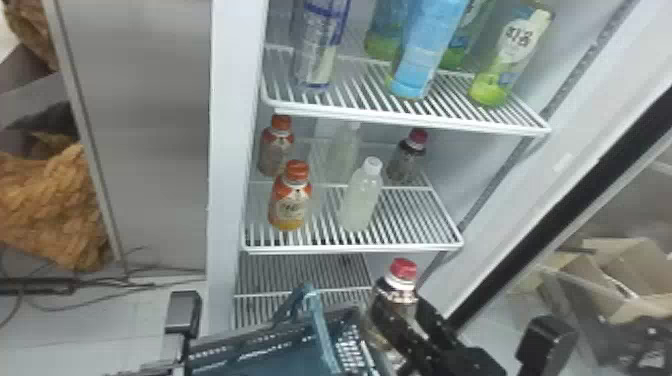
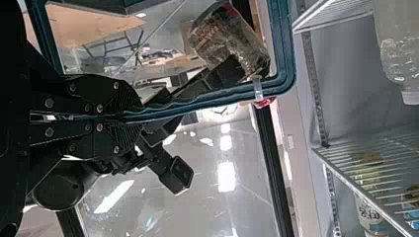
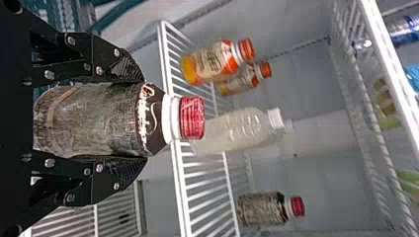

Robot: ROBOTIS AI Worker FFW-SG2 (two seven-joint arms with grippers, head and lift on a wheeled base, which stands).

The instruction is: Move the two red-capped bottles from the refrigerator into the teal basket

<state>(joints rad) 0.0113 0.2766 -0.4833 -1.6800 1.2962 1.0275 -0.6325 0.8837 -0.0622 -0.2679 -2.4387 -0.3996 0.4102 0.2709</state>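
1. Refrigerator [image 1: 232,150]: open, wire shelves inside.
2. Upper shelf [image 1: 410,117]: tall blue bottle [image 1: 425,50], green-tinted bottle [image 1: 510,55] at right, blue-and-white bottle [image 1: 320,45] at left.
3. Middle shelf [image 1: 350,247]: two white-capped bottles, front [image 1: 360,200] and rear [image 1: 342,150]. Two orange-capped to their left, front [image 1: 290,207] and rear [image 1: 276,150].
4. Teal basket [image 1: 260,347]: low, in front of the fridge opening. Contents: can't tell from here.
5. Left tool [image 2: 131,118]: narrow, pinched on a teal bar of the basket.
6. Right tool [image 1: 400,309]: both fingers around a red-capped bottle [image 3: 99,118], cap clear of the grip. Bottle is near the basket; can't tell if over it.
7. Other red-capped bottle [image 1: 410,157]: standing on the middle shelf, rear right.
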